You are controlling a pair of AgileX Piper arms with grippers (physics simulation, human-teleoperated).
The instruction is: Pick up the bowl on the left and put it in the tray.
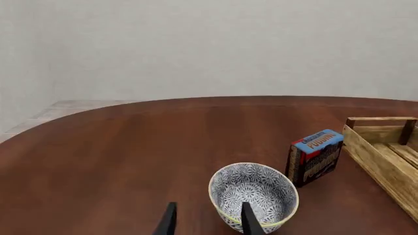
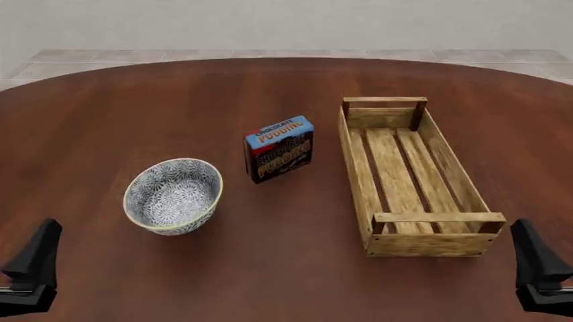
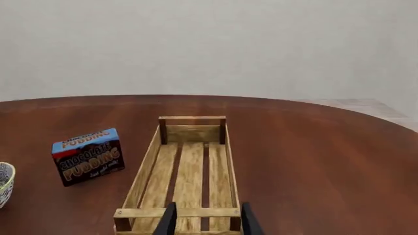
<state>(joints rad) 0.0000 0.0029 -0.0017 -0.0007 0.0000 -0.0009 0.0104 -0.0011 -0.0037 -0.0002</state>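
Left gripper [image 1: 205, 223], fingers spread and empty, faces the blue-and-white floral ceramic bowl [image 2: 173, 194] at frame lower left; a shallow rim pinch would likely tip it short of the slatted light-wood tray [image 2: 404, 176].

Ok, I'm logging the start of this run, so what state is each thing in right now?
bowl: upright on the table, empty, not held.
tray: flat on the table, empty.
pudding box: standing upright between bowl and tray, touching neither.
left gripper: open, holding nothing, one finger in front of the bowl's rim in the left wrist view.
right gripper: open, holding nothing, pointing at the tray's near end.
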